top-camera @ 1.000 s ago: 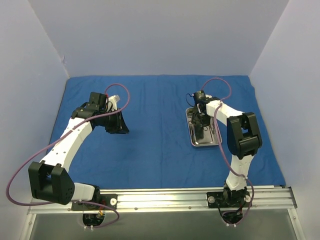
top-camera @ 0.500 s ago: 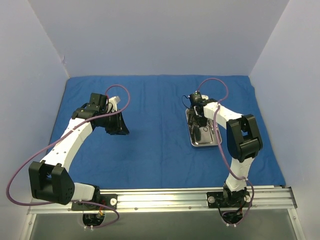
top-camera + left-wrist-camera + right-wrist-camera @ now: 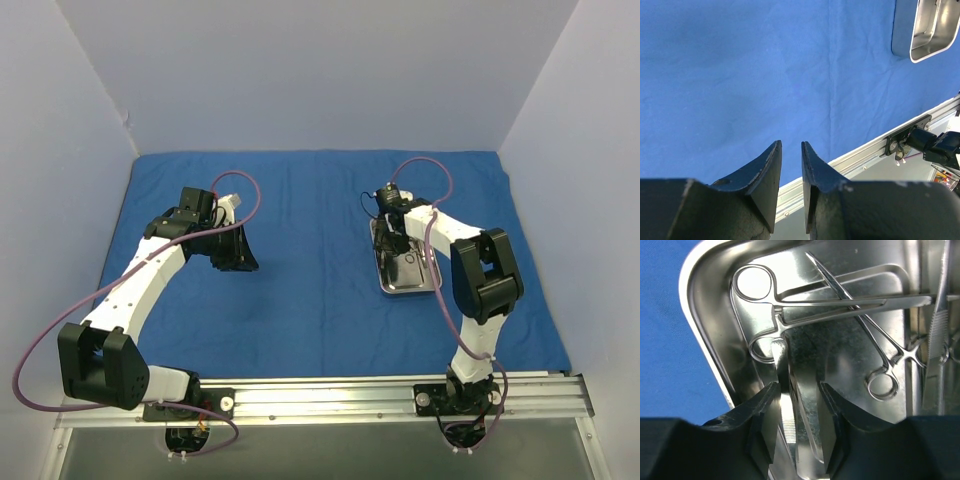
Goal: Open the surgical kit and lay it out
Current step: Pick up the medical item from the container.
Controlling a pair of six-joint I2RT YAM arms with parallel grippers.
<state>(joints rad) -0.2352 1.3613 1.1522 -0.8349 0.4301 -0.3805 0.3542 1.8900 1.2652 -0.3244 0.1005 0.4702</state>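
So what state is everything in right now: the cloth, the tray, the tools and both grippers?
Blue drape: unfolded, spread out flat.
Steel tray: uncovered, resting on the drape, on the right.
Instruments: lying in the tray, two of them crossed.
Left gripper: jaws slightly apart, empty, above bare drape.
Right gripper: low in the tray, straddling a silver instrument; grip unclear.

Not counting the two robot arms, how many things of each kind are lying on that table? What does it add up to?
Blue cloth: 1
Steel tray: 1
Silver instruments in the tray: 4 (two are only partly in view)
Total: 6
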